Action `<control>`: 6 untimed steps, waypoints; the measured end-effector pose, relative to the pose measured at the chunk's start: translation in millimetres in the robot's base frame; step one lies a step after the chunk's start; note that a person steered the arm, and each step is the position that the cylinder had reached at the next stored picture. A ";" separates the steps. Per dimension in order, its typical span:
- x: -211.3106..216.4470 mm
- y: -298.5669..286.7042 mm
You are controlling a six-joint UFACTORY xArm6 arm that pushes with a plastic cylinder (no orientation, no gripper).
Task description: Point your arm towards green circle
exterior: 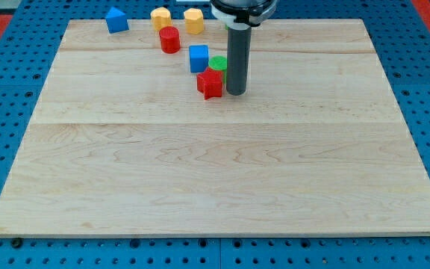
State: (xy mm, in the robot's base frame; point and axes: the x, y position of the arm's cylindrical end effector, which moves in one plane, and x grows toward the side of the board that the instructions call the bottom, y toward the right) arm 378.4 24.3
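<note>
Near the far middle of the board, my tip rested on the wood just right of the red block, a star-like shape as far as could be made out. The green circle lay just beyond that red block and just left of the rod, partly hidden by both. No claw was fitted, so there was nothing to open, close or grip; the arm ended only in the plain rod.

By my judgement the pointing step was nearly done. To finish it well, the tip needed only a small, slow slide toward the far left, stopping beside the green circle without shoving it.

The red block was the main obstacle: it sat close against the green circle on the near side, and whether they touched could not be told. Any sweep leftward from the near side would likely knock it. The blue cube stood just left of the green circle and could be nudged if the circle were pushed. Farther off, a red cylinder, two yellow blocks and a blue block sat near the far edge, well apart from the work.
</note>
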 end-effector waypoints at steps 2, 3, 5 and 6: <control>0.0 -59.8; 2.1 -64.3; -20.6 59.0; -52.7 56.9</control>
